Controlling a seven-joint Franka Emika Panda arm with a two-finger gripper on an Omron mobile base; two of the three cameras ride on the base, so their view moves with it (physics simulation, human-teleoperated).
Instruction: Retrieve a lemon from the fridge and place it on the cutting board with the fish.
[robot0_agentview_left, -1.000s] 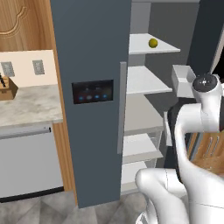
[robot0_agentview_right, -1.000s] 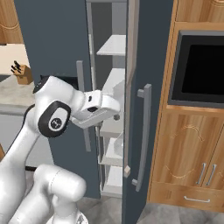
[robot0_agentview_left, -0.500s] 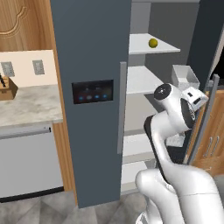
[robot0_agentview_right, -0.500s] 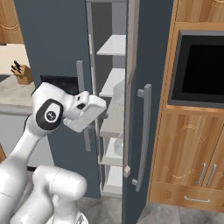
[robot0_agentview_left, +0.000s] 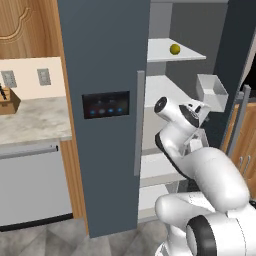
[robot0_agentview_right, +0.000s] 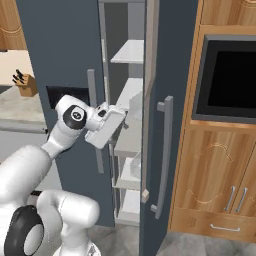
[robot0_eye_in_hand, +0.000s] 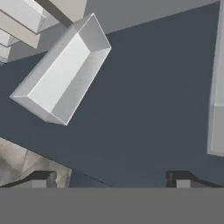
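While the fridge (robot0_agentview_left: 107, 60) left door stays shut, its right side stands open, white shelves exposed. High on the top shelf sits the lemon (robot0_agentview_left: 174, 48), free space around it. Lower right, the gripper (robot0_eye_in_hand: 111, 178) spreads empty near a door bin (robot0_eye_in_hand: 61, 74); the arm hides the lower shelves.

The lemon (robot0_agentview_left: 174, 49) lies on the fridge's top white shelf (robot0_agentview_left: 190, 55), toward its front edge; a knife block (robot0_agentview_left: 7, 102) stands on the worktop (robot0_agentview_left: 35, 122).
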